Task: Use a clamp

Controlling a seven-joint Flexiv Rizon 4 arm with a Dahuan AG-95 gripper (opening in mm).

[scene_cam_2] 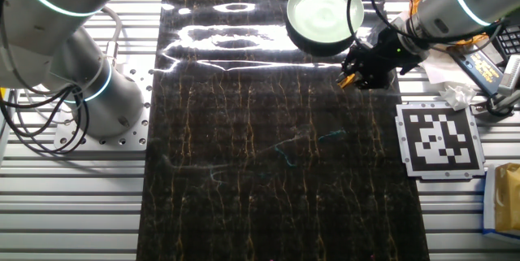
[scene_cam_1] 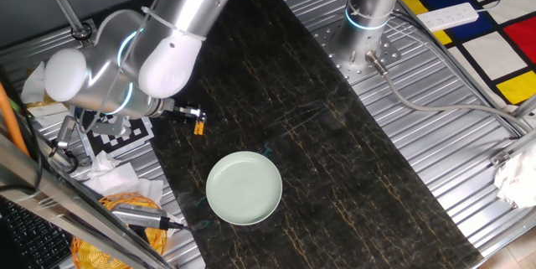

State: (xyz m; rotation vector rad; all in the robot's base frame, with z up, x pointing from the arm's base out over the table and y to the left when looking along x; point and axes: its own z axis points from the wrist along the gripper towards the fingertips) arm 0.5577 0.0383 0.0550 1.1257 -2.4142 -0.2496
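Observation:
The clamp [scene_cam_1: 199, 127] is a tiny orange-yellow clip at the tip of my gripper [scene_cam_1: 194, 118], over the dark mat near its left edge. The fingers look shut on it, though the contact is small and partly hidden by the black gripper body. In the other fixed view the clamp [scene_cam_2: 348, 80] shows as an orange speck at the gripper [scene_cam_2: 355, 72], just below the plate. The pale green plate [scene_cam_1: 244, 187] lies empty on the mat, apart from the clamp and nearer the front. It also shows in the other fixed view [scene_cam_2: 325, 13].
A black-and-white marker card [scene_cam_1: 126, 133] [scene_cam_2: 439, 137] lies beside the mat next to the gripper. Crumpled tissue, tools and yellow cable [scene_cam_1: 126, 210] crowd that side. A second arm's base [scene_cam_1: 368, 18] [scene_cam_2: 81, 82] stands on the metal table [scene_cam_1: 435, 160].

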